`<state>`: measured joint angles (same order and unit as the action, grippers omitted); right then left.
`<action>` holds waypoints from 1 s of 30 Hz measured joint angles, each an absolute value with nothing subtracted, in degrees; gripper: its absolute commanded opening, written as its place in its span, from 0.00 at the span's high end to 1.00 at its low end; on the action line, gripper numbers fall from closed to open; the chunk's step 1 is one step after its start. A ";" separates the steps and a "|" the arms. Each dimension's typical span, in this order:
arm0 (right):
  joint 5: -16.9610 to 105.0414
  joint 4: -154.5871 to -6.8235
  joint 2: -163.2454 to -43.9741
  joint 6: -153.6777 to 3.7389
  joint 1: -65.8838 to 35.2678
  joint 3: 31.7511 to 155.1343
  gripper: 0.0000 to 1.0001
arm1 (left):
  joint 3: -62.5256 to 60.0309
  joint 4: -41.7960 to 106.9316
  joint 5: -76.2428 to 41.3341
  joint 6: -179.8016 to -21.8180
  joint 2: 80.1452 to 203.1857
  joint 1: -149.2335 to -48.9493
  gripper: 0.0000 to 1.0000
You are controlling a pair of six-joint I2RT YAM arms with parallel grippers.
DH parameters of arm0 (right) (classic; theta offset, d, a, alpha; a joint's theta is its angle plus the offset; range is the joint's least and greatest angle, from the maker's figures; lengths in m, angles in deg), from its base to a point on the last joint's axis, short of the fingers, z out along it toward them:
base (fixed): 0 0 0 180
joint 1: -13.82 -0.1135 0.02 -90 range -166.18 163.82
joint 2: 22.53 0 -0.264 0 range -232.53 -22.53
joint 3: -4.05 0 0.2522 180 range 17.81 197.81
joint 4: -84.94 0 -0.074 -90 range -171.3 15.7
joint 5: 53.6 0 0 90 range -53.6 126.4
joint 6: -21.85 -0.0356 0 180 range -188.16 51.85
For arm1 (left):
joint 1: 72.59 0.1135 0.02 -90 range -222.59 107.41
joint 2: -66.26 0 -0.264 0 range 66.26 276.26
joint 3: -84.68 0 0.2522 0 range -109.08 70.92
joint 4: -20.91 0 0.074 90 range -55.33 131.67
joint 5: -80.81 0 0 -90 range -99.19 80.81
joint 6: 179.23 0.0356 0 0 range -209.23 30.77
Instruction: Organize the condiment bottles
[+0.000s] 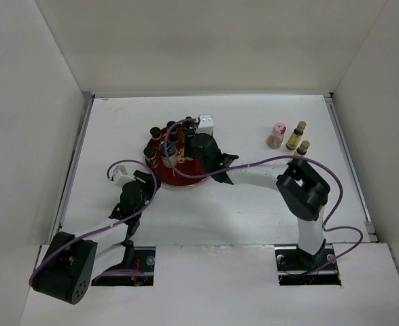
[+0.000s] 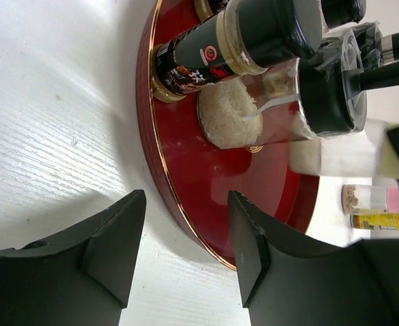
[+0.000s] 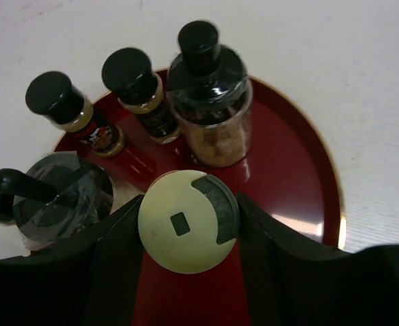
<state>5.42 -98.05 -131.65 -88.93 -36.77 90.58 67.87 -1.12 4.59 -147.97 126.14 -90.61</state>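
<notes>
placing step, by the look of it: right gripper (image 3: 189, 234) fingers pinch the cream-capped bottle (image 3: 179, 224) over the red tray (image 3: 301, 176), beside dark-capped jars (image 3: 206, 102). left gripper (image 2: 185, 234) is spread and empty at the tray rim. next move likely calls for lowering, releasing, then fetching the three bottles (image 1: 287, 137) on the table.

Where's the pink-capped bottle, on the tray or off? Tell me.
Off. The pink-capped bottle stands on the table, right of the red tray, beside the yellow bottle.
</notes>
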 measured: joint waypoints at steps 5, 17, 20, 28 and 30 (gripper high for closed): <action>5.90 -98.10 -136.35 -88.97 -37.25 93.55 0.49 | 67.87 -1.14 4.15 -147.97 126.27 -90.61 0.50; 6.03 -98.51 -138.27 -89.96 -37.16 94.28 0.14 | 67.87 -1.18 3.95 -147.97 126.92 -90.59 0.50; 6.29 -98.47 -137.68 -90.00 -37.16 94.01 0.11 | 67.87 -1.16 3.82 -147.97 126.92 -90.59 0.50; 10.12 -98.99 -123.10 -88.65 -35.74 87.43 0.12 | 67.87 -1.16 3.69 -147.99 126.92 -90.29 0.50; 11.21 -100.02 -118.03 -87.99 -33.58 85.07 0.17 | 67.87 -1.16 3.71 -147.97 126.92 -90.29 0.50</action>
<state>11.21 -100.02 -118.03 -87.99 -33.58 85.07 67.87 -1.16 3.71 -147.97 126.92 -90.29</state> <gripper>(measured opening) 0.863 0.499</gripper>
